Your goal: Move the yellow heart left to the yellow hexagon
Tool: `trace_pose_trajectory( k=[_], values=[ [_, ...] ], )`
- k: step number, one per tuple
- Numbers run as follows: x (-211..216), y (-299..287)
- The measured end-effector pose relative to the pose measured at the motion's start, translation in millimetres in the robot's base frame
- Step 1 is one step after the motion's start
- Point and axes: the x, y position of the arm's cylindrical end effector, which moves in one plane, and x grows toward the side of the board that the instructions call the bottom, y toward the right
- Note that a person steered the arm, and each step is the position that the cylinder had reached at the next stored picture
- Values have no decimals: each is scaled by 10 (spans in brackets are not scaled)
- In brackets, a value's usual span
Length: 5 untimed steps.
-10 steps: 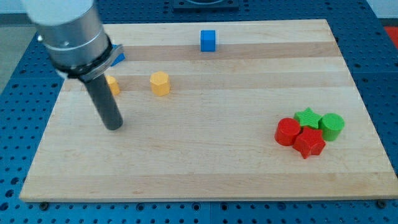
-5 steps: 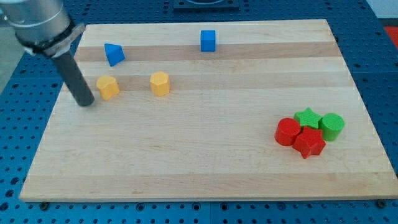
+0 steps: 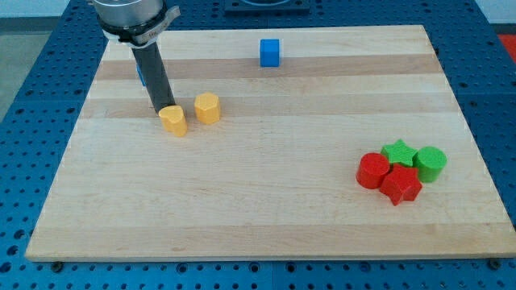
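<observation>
Camera view puts my tip [image 3: 160, 112] at the upper left edge of the small yellow heart-shaped block [image 3: 172, 120], touching it or very nearly so. My tool is a plain dark rod [image 3: 152, 79] with nothing that opens or closes, so it grips nothing and only presses sideways. Just to the right of my tip, past the heart and close beside it, sits the yellow hexagonal block [image 3: 207, 108]. Behind the rod, a blue block [image 3: 140, 72] shows only as a sliver. Up and to the right stands a blue cube [image 3: 270, 52]. Far right and below on the pale wooden board [image 3: 266, 201], a red cylinder [image 3: 372, 171], red star [image 3: 401, 185], green star [image 3: 398, 152] and green cylinder [image 3: 430, 163] cluster together.
</observation>
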Motion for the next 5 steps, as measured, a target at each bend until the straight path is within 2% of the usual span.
trace_pose_trajectory(
  k=[1, 2, 3, 5],
  values=[
    [-45, -231],
    [186, -506],
    [616, -471],
    [547, 106]
  ],
)
